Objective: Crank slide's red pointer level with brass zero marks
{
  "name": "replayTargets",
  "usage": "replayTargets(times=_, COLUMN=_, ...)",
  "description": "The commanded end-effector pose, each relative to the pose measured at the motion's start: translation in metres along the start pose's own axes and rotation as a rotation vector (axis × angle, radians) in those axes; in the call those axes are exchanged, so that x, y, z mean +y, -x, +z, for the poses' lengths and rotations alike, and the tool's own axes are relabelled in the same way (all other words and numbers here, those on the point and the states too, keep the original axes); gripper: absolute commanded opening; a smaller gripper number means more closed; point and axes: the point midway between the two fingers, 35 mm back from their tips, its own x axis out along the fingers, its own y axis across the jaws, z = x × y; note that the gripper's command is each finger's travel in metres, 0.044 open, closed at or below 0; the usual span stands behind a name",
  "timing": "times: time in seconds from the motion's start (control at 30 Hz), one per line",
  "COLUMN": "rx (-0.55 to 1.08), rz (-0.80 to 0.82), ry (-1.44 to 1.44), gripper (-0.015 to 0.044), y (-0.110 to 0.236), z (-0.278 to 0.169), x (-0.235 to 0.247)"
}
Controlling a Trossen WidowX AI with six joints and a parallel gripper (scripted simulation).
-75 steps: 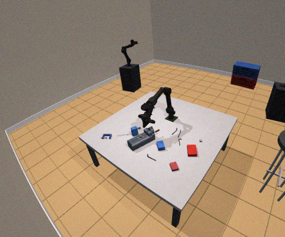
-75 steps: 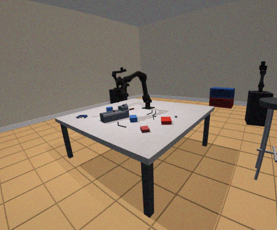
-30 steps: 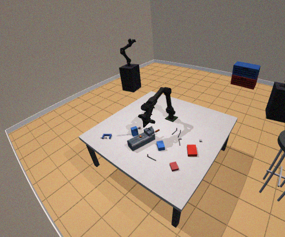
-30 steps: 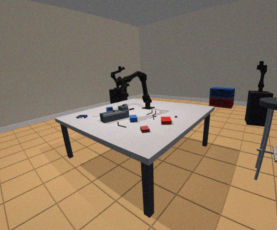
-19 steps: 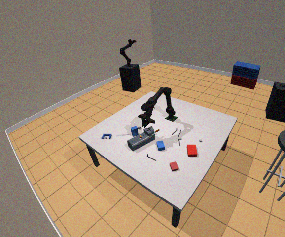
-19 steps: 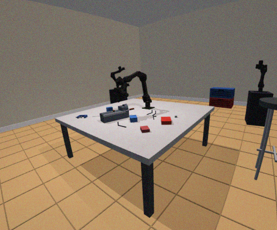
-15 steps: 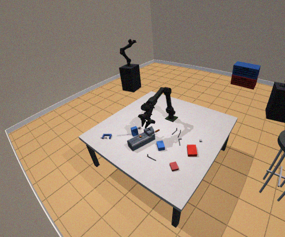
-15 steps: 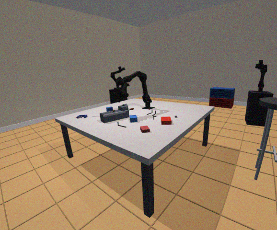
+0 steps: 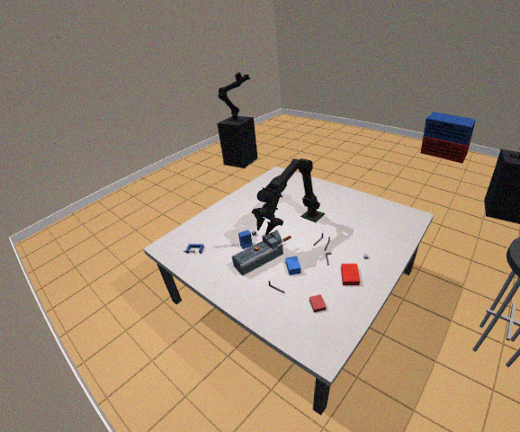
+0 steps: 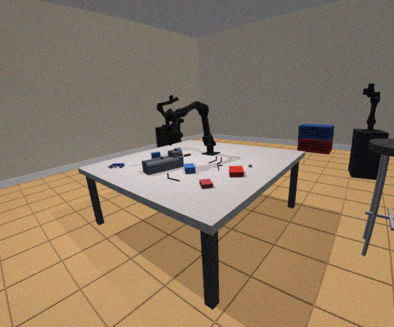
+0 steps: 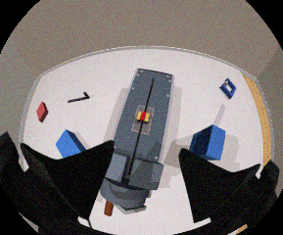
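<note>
The grey machine (image 9: 246,263) (image 10: 161,165) (image 11: 152,88) lies on the table, with a long slot along its top. In the wrist view the red pointer (image 11: 143,117) sits between the two brass marks, roughly level with them; whether exactly level is too small to tell. The crank's brown handle (image 9: 286,238) (image 10: 187,154) (image 11: 109,209) sticks out at the machine's near end in the wrist view, low and left of the slot. My gripper (image 11: 148,150) (image 9: 264,230) is open and empty above the crank end of the machine. The handle is clear of both fingers.
A blue block (image 9: 245,238) (image 11: 209,143) stands beside the machine, and another blue block (image 9: 292,265) (image 10: 189,168) (image 11: 70,144) lies on its other side. Two red blocks, several black hex keys and a blue bracket (image 9: 194,247) (image 10: 116,165) (image 11: 228,88) lie farther off.
</note>
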Motion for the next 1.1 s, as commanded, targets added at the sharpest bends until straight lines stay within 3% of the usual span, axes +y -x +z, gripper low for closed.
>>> replayTargets(times=0.0, rx=0.0, rz=0.0, ry=0.0, gripper=0.023, y=0.0, z=0.0, x=0.0)
replayTargets(times=0.3, rx=0.0, rz=0.0, ry=0.0, gripper=0.0, y=0.0, z=0.0, x=0.0)
replayTargets(times=0.9, rx=0.0, rz=0.001, ry=0.0, gripper=0.0, y=0.0, z=0.0, x=0.0001)
replayTargets(times=1.07, rx=0.0, rz=0.001, ry=0.0, gripper=0.0131, y=0.0, z=0.0, x=0.0001)
